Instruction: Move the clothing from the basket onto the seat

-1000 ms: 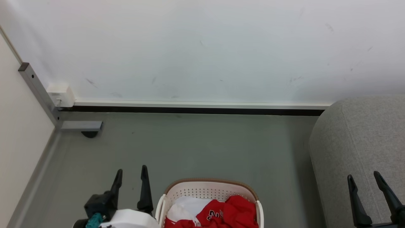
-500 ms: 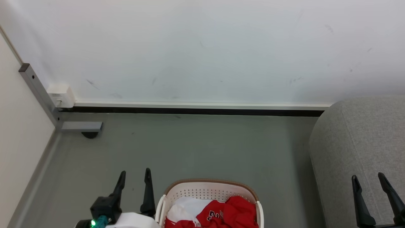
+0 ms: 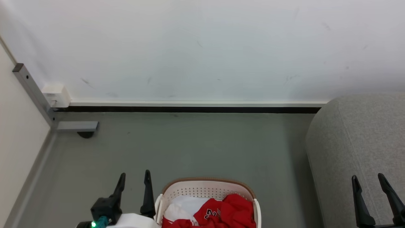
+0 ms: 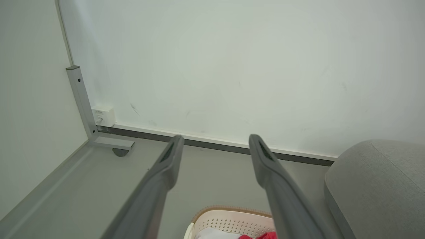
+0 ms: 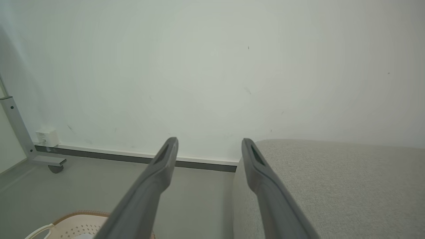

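The cream basket with a brown rim stands on the floor at the bottom middle of the head view. Red clothing with "23" lettering lies inside it beside a white cloth. The grey seat rises at the right. My left gripper hangs open and empty just left of the basket. My right gripper is open and empty in front of the seat. The left wrist view shows the basket, a sliver of clothing and the seat. The right wrist view shows the seat and the basket.
A white wall with a dark baseboard runs behind the floor. A grey metal frame leg with a foot and a white socket box stand in the left corner. Grey floor lies between basket and wall.
The left gripper has shifted slightly right and lower, toward the basket; the right gripper sits a little further right. The whole head picture has shifted slightly, so the camera moved.
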